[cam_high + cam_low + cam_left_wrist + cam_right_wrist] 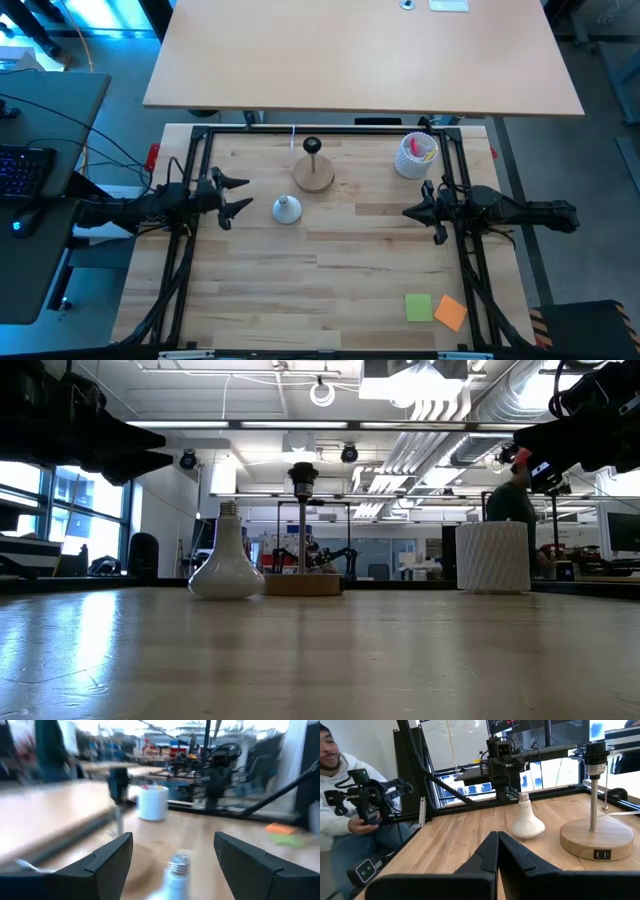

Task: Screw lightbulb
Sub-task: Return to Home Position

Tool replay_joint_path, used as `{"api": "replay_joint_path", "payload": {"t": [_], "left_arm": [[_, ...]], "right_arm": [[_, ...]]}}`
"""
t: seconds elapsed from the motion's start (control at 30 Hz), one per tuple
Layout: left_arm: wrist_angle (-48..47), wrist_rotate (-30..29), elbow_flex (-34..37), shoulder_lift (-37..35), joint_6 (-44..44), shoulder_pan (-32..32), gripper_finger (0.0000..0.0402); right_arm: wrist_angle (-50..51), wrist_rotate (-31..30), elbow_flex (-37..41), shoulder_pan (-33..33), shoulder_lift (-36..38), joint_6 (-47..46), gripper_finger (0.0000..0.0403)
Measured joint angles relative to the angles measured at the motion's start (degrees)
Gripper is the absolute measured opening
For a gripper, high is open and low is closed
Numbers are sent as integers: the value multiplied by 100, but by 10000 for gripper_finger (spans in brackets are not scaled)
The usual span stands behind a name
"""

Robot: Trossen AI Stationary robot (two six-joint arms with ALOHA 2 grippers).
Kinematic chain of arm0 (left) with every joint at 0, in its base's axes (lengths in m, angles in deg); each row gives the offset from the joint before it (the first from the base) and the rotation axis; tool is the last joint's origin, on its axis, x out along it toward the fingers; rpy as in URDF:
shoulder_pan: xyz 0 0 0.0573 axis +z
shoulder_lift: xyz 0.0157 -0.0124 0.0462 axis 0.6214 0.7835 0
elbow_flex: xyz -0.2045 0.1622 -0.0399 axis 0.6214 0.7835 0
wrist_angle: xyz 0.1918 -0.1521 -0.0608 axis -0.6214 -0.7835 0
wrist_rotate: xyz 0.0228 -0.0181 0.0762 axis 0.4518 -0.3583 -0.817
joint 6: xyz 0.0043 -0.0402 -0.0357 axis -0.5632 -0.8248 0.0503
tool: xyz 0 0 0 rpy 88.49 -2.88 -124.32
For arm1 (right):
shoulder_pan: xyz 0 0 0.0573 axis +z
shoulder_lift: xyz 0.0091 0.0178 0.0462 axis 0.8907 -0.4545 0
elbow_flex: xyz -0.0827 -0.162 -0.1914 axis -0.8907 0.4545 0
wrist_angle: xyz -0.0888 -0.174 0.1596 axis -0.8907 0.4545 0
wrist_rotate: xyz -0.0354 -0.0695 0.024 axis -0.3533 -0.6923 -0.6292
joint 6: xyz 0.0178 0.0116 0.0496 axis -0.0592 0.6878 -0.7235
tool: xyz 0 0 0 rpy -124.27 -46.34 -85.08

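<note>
Lightbulb (286, 209) stands on globe just beside wooden lamp stand (314, 175), on its left-arm side, not touching. Long axis vertical, screw base up.
Left gripper (240, 195) beyond bulb from stand, fingers spread, empty.
Right gripper (408, 212) well apart on stand's other side, fingers pressed together.
Bulb and lamp stand between grippers; black frame rail (350, 127) behind stand.

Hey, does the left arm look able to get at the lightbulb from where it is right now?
Probably yes. The lightbulb stands base-up just ahead of the left arm, whose jaws are open and facing it, with nothing between; the lamp sits off to one side.
</note>
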Motion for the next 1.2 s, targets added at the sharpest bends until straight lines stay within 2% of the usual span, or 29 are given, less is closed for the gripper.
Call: {"api": "replay_joint_path", "payload": {"t": [0.1,0.37,1.2], "left_arm": [[-172,390,-49,46,-907,-15,275],[-338,1570,-46,83,-431,-16,275],[-332,1586,-42,87,-431,-14,275]], "right_arm": [[2,0,0,0,-2,0,0],[1,0,0,0,-2,0,0],[2,0,0,2,-2,0,0]]}}
